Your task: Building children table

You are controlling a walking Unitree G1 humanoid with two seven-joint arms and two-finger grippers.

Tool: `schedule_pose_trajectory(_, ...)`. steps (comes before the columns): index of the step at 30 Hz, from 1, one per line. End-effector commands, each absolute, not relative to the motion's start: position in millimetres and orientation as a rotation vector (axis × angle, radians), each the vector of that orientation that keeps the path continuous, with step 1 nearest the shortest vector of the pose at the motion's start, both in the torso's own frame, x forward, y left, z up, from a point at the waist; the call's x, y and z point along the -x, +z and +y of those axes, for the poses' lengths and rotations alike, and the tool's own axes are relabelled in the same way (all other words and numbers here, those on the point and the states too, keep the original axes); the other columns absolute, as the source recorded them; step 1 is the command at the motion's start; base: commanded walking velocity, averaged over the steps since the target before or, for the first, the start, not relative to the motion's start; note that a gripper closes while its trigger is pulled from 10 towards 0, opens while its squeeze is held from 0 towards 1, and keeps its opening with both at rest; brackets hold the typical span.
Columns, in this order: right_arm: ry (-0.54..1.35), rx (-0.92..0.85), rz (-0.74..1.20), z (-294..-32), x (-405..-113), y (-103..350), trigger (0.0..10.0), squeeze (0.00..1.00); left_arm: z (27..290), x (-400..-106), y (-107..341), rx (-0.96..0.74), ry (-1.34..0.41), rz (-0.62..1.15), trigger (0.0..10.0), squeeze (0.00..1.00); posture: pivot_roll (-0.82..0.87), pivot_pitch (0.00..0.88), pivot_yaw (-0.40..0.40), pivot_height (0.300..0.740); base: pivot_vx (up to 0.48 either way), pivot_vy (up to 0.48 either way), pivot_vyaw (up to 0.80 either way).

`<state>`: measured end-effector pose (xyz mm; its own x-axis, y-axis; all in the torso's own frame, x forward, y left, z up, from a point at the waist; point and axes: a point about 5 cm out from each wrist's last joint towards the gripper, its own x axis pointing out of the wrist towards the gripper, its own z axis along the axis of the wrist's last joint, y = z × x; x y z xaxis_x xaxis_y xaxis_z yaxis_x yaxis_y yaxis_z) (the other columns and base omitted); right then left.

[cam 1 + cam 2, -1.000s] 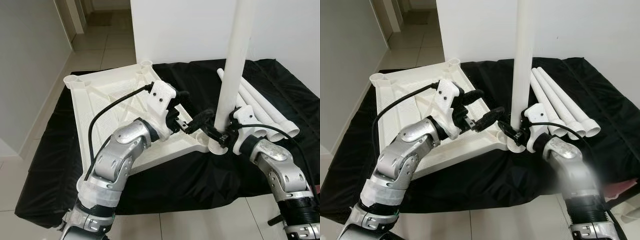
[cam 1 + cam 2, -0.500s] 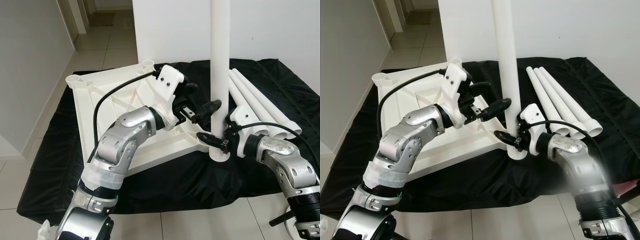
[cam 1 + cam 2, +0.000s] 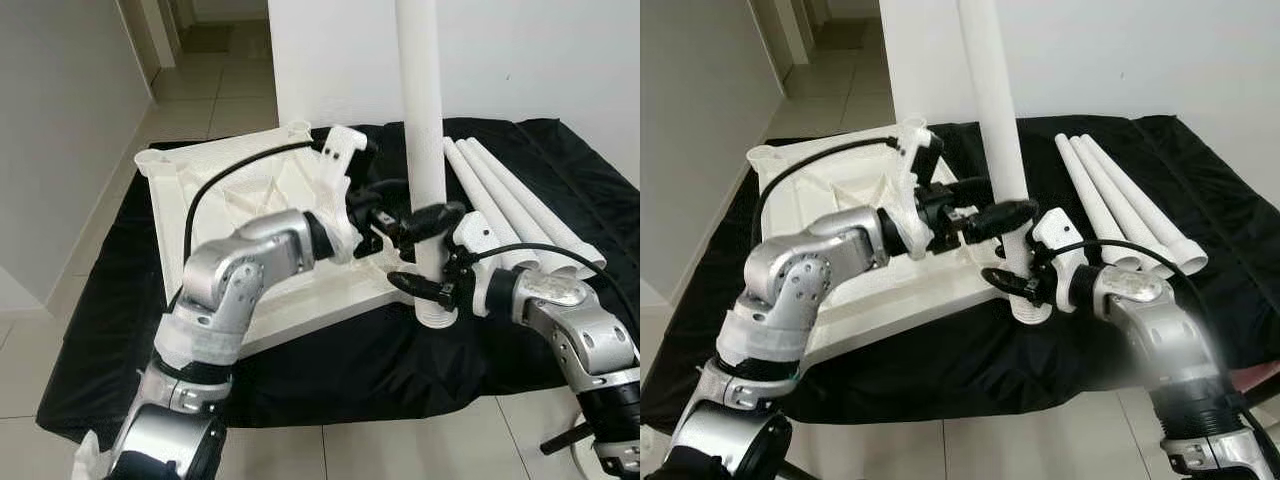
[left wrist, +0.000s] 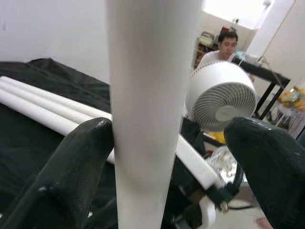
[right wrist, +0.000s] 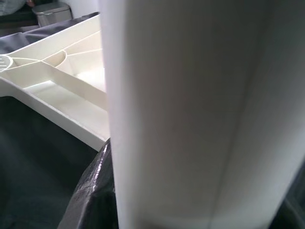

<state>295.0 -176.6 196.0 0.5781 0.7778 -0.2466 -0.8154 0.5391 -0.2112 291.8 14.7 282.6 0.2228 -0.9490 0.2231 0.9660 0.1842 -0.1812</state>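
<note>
Currently we have the long white plastic table leg (image 3: pixel 420 120) held upright beside the near-right corner socket of the overturned white ribbed tabletop (image 3: pixel 215 185), which lies on the black cloth (image 3: pixel 330 360). Right gripper (image 3: pixel 428 288) clasps the leg low down; left gripper (image 3: pixel 412 222) brackets it higher, fingers wide, one touching. Risk, in our judgement: uneven pushing tilts the leg, so it jams or pops out.

Both silver arms reach forward and inward, elbows bent: the left gripper (image 3: pixel 412 218) higher, black fingers spread wide around the leg (image 3: pixel 424 130), the right gripper (image 3: pixel 428 290) lower, clamped near its base
</note>
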Motion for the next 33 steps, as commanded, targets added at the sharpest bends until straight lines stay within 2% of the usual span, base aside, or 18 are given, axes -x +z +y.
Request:
schedule_pose_trajectory(1,1.004,0.316,0.113,-166,-293,199,10.0,0.00,14,-285,290,0.322,-1.517,-0.102,10.0,0.00,-0.11,0.020,0.079,0.740,0.000,0.000,0.00)
schedule_pose_trajectory(14,1.065,0.290,0.101,-149,-292,197,10.0,0.00,14,-295,303,0.400,-1.456,-0.133,10.0,0.00,-0.11,0.000,0.078,0.740,0.000,0.000,0.00)
schedule_pose_trajectory(15,1.062,0.290,0.100,-149,-292,197,10.0,0.00,16,-297,304,0.418,-1.439,-0.144,0.0,0.00,-0.11,0.000,0.078,0.740,0.000,0.000,0.00)
schedule_pose_trajectory(30,1.021,0.283,0.082,-151,-295,199,10.0,0.00,24,-317,311,0.366,-1.284,-0.169,0.0,0.00,-0.11,0.007,0.077,0.740,0.000,0.000,0.00)
schedule_pose_trajectory(31,1.008,0.284,0.072,-151,-296,200,10.0,0.00,23,-317,312,0.314,-1.268,-0.179,10.0,0.00,-0.11,0.011,0.074,0.740,0.000,0.000,0.00)
schedule_pose_trajectory(33,0.987,0.280,0.061,-151,-298,201,10.0,0.00,22,-316,313,0.284,-1.264,-0.187,10.0,0.00,-0.11,0.011,0.072,0.740,0.000,0.000,0.00)
